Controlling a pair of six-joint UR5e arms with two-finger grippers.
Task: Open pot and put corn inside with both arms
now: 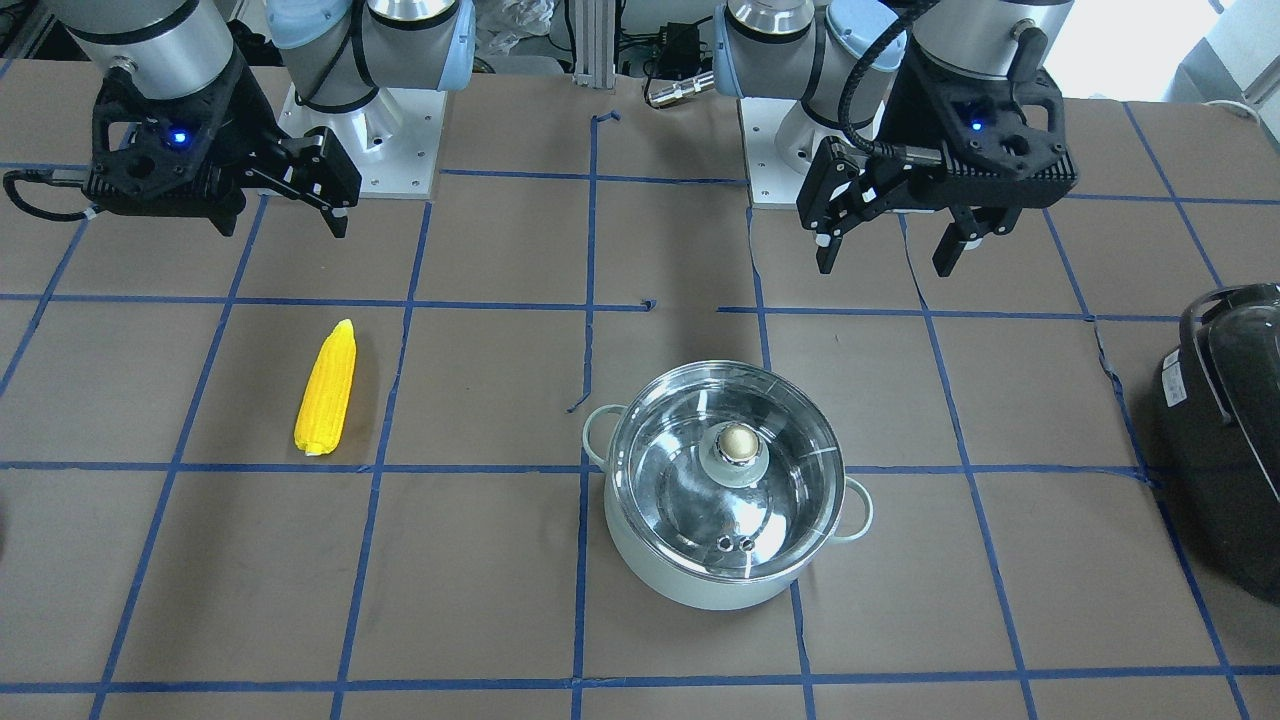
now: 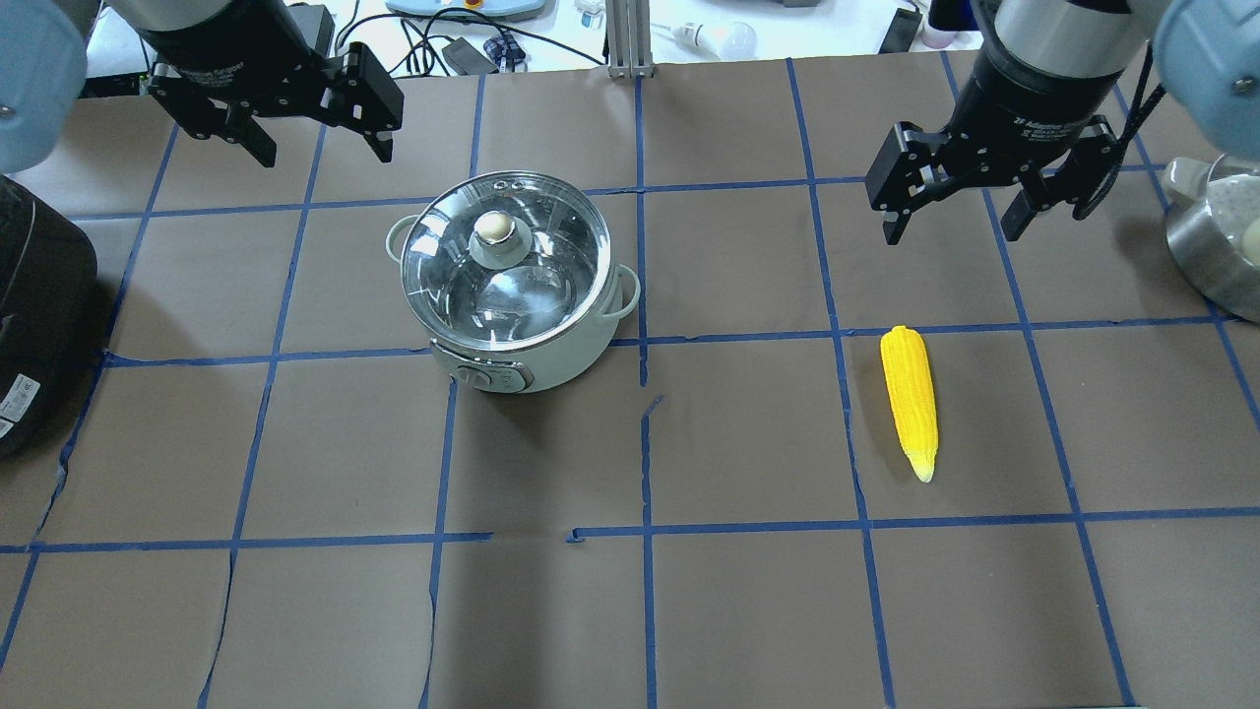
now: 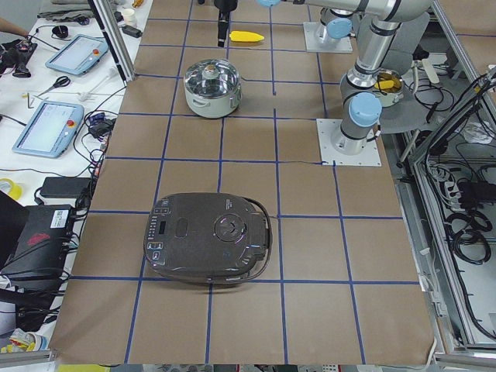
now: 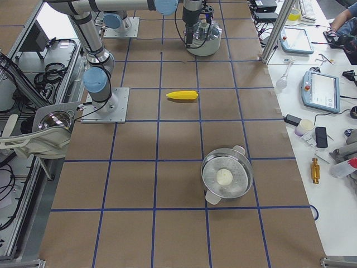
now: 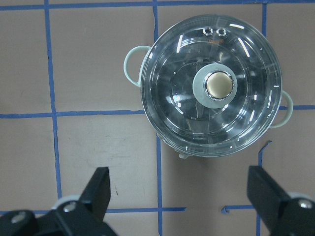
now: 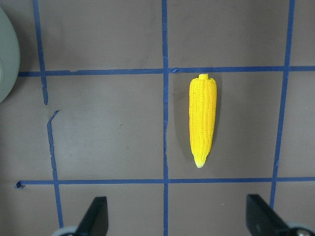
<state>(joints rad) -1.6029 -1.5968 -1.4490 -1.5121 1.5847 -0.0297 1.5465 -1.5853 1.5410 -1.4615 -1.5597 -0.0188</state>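
Note:
The pale mint pot [image 2: 561, 356] stands on the table's left half, just right of the middle in the front view [image 1: 690, 580]. Its glass lid [image 2: 522, 295] with the brassy knob [image 2: 495, 227] is on it. The yellow corn [image 2: 911, 399] lies flat on the right half, on the left in the front view [image 1: 327, 388]. My left gripper [image 2: 325, 153] is open and empty, hovering beyond the pot; its wrist view looks down on the lid [image 5: 172, 98]. My right gripper [image 2: 953, 234] is open and empty, hovering beyond the corn [image 6: 203, 120].
A large black appliance [image 2: 39, 315] sits at the table's left edge. A steel pot with a lid [image 2: 1221, 246] stands at the right edge. Blue tape lines grid the brown table.

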